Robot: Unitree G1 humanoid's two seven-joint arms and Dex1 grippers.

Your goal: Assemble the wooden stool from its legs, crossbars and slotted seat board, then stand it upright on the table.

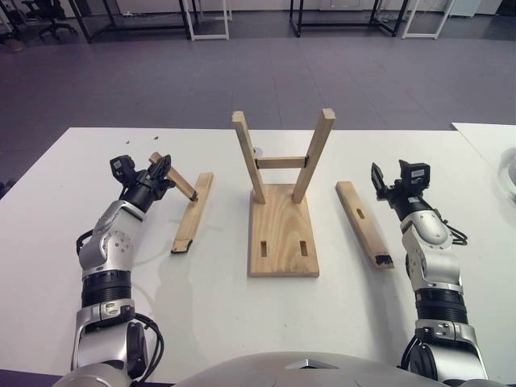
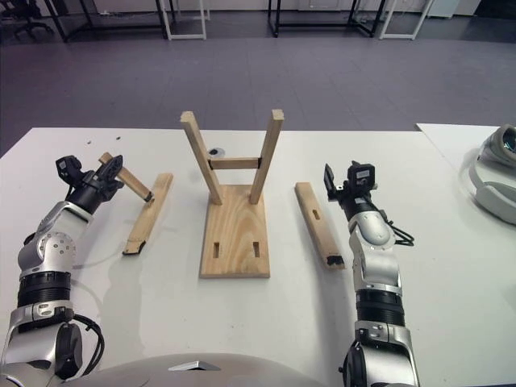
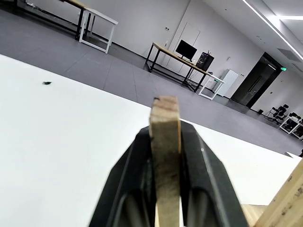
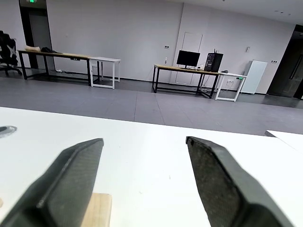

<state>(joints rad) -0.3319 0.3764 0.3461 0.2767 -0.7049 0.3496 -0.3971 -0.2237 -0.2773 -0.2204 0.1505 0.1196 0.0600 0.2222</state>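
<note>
Clamping pale crossbar (image 1: 184, 187), left tool (image 1: 161, 170); right tool (image 1: 395, 179) spread; seat board (image 1: 282, 235) bears two legs (image 1: 248, 157).

A big white desk (image 1: 210, 322) fills the lower part of the picture. A small round silver thing (image 2: 215, 151) lies near its middle, and tiny dark specks (image 1: 133, 143) sit at its upper left. At the right edge, a white and grey headset (image 2: 493, 173) rests on a second white desk (image 1: 484, 137). Behind is a grey floor (image 1: 266, 72) with black-legged tables (image 1: 347, 20) at the top and a black chair (image 1: 48, 16) at the top left.
</note>
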